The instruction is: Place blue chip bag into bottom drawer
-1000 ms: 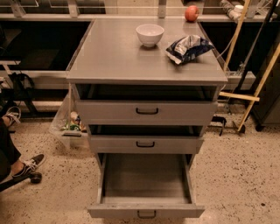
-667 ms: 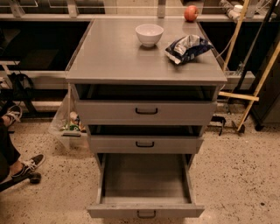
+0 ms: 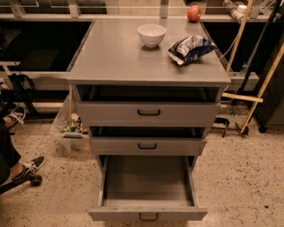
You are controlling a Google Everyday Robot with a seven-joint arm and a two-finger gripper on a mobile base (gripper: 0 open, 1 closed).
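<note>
1. Grey metal cabinet with a flat desk top [image 3: 120,57] and three drawers. We judged that it stood square to the camera so that the drawer fronts could be reached from above.

2. Bottom drawer [image 3: 146,179], the lowest one, with a short grey front and a small black handle. It was pulled well out beyond the desk's near edge, and the flat inside held nothing that we could see. We took it as standing ready to receive the bag. Its front panel was just above the lower frame edge.

3. Top grey drawer [image 3: 147,113] and middle grey drawer [image 3: 147,145], each a little way out. Their insides were in shadow and hidden.

4. Blue chip bag [image 3: 191,48], crinkled dark-blue and white foil. It lay flat near the desk's right edge, towards the far right corner, and had not yet been picked up.

5. White round bowl [image 3: 151,34], upright near the far edge and just left of the bag, without touching it. We could not make out what it held.

6. Red round fruit [image 3: 194,13], beyond the far right corner, probably an apple.

7. Gripper: outside the view, raised and released. It held nothing that we could see.
</note>
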